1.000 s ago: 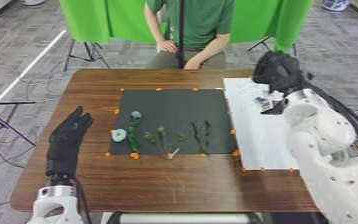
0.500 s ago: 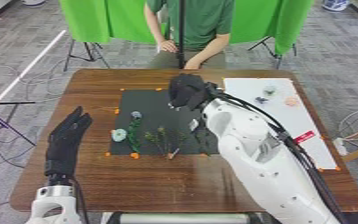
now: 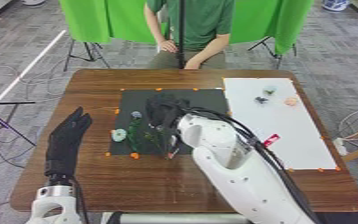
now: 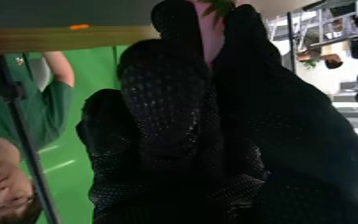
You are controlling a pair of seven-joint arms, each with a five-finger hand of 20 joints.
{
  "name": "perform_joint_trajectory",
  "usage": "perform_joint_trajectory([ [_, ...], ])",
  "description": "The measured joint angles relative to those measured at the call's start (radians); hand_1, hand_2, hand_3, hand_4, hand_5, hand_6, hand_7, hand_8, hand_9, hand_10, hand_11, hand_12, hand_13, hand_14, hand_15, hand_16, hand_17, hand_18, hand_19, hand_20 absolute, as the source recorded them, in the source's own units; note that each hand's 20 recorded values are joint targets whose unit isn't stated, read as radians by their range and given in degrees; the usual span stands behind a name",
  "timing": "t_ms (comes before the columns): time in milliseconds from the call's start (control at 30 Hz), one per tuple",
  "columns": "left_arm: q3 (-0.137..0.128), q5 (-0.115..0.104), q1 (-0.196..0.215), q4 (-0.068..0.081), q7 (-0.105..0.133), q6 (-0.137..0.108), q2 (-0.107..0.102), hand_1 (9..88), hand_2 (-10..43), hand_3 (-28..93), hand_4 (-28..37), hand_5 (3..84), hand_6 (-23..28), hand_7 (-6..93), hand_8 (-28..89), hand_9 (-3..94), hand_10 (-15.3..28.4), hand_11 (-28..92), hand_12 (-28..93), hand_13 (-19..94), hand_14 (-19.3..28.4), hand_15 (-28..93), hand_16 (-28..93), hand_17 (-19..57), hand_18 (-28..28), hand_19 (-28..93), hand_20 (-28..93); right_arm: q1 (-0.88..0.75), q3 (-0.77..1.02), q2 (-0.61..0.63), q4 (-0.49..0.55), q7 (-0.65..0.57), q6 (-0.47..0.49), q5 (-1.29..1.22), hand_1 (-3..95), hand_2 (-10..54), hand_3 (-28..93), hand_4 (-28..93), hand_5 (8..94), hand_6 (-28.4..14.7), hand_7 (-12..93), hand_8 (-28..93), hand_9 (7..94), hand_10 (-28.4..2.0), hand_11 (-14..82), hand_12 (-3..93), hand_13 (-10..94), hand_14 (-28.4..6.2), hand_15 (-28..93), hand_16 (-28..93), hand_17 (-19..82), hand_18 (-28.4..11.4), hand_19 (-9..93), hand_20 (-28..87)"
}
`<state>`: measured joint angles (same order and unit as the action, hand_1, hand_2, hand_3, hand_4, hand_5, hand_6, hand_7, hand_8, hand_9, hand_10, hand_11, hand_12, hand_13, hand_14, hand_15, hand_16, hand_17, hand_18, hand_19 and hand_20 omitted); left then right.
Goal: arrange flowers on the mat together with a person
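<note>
Over the middle of the dark mat (image 3: 209, 100), my right hand (image 3: 165, 111) hangs and hides part of the stems below it. In the right wrist view, the thumb and a finger of my right hand (image 4: 171, 115) pinch a pink flower (image 4: 211, 32) with green leaves. On the mat's left part lie a pale blue flower (image 3: 119, 134) and a bluish-purple flower (image 3: 136, 114) with a long green stem. My left hand (image 3: 64, 142) is held up left of the mat, fingers straight and holding nothing.
Right of the mat, a white sheet (image 3: 286, 135) bears a whitish flower (image 3: 270, 90), a dark purple flower (image 3: 262, 100) and a peach flower (image 3: 291, 101). Orange markers line the edges of mat and sheet. My right arm crosses the table's front right part.
My right hand has moved left from the white sheet to over the mat, then a little farther left and toward the robot. The left hand has kept still.
</note>
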<state>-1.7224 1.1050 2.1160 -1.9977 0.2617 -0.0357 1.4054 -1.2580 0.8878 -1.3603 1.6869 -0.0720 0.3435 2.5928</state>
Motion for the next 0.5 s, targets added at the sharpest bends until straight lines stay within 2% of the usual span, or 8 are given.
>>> perform_joint_trajectory([
  [200,0.0,-0.013,0.0,0.001,0.002,-0.008,-0.001,28.4,11.9,69,-23.6,40.8,7.2,5.5,-6,41.6,12.8,11,10,34,13.5,9,-2,7.6,9.6,3,18,-0.001,-0.008,-0.015,-0.017,0.01,-0.008,0.021,61.5,-9.5,61,-24,81.6,3.5,19,4,91.2,-7.5,3.6,31.1,94,0.1,51,29,55,-15.2,93,39],
  [500,0.0,-0.016,-0.001,0.002,0.0,-0.011,0.0,27.0,7.6,69,-22.6,40.7,7.4,5.4,-7,41.4,12.8,11,10,34,13.5,10,-2,7.4,9.6,4,18,-0.006,-0.007,-0.018,-0.027,0.016,-0.011,0.034,58.0,-9.5,61,-23,77.4,3.5,17,3,88.4,-8.5,2.7,28.9,94,-0.1,51,29,55,-15.5,93,39],
])
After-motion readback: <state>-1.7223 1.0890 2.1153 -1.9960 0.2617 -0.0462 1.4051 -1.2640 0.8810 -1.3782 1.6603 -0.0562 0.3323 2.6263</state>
